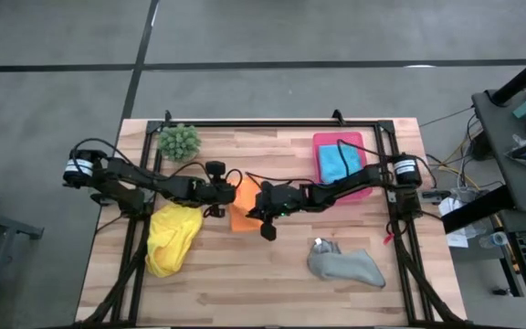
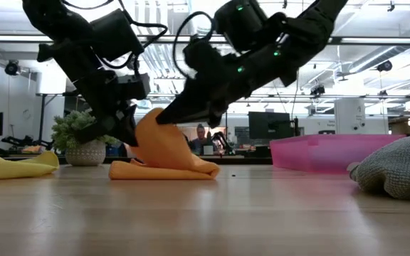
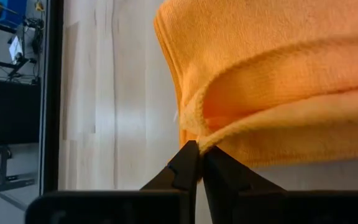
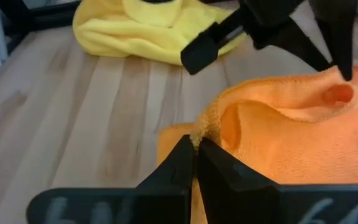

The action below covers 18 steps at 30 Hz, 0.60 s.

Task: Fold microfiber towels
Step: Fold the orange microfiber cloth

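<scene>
Both hands are pinching edges of the soft orange microfiber towel (image 1: pixel 242 215) at mid-table: the left hand (image 3: pixel 199 163) is clamped on one edge, the right hand (image 4: pixel 194 154) on another, lifting it into a peak. A fold is apparently starting; next, both should be letting go of their edges.

2 dark arms (image 1: pixel 144 183) — black cables, silver-banded bases.
</scene>
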Available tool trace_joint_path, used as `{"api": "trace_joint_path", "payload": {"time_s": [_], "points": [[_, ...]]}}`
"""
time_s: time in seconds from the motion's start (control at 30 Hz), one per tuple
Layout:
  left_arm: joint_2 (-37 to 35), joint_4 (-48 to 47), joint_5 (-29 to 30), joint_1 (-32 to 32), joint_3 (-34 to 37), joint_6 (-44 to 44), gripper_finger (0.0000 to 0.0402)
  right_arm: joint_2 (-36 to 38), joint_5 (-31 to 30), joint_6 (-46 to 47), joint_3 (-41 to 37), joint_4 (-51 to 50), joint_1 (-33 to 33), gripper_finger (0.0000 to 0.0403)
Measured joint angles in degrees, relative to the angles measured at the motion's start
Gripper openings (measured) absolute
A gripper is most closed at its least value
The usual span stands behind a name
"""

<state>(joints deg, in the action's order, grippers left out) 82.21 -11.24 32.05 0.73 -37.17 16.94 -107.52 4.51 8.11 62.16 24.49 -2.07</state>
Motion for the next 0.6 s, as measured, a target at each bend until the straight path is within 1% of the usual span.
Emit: {"api": "trace_joint_path", "payload": {"time_s": [0.13,0.23,0.37,0.5,0.6], "points": [[0.3,-0.1,-0.2,0.0,0.0,-0.1,0.0019,-2.9,0.4,-0.7,3.2,-2.5,-0.2,0.0017],[0.3,0.1,-0.2,0.0,0.0,-0.1,0.0047,-4.4,1.6,-0.6,5.3,-5.0,-0.2,0.0040],[0.1,-0.4,-0.2,0.0,-0.1,-0.1,0.0104,-6.0,2.6,0.0,7.0,-6.7,-0.2,0.0091],[-0.4,-2.4,-0.2,0.0,-0.6,-0.1,0.0163,-5.8,3.7,-0.5,7.2,-6.5,-0.2,0.0147],[-1.1,-4.4,-0.1,0.0,-1.3,-0.1,0.0194,-5.1,5.1,-0.7,7.2,-6.8,-0.2,0.0181]]}}
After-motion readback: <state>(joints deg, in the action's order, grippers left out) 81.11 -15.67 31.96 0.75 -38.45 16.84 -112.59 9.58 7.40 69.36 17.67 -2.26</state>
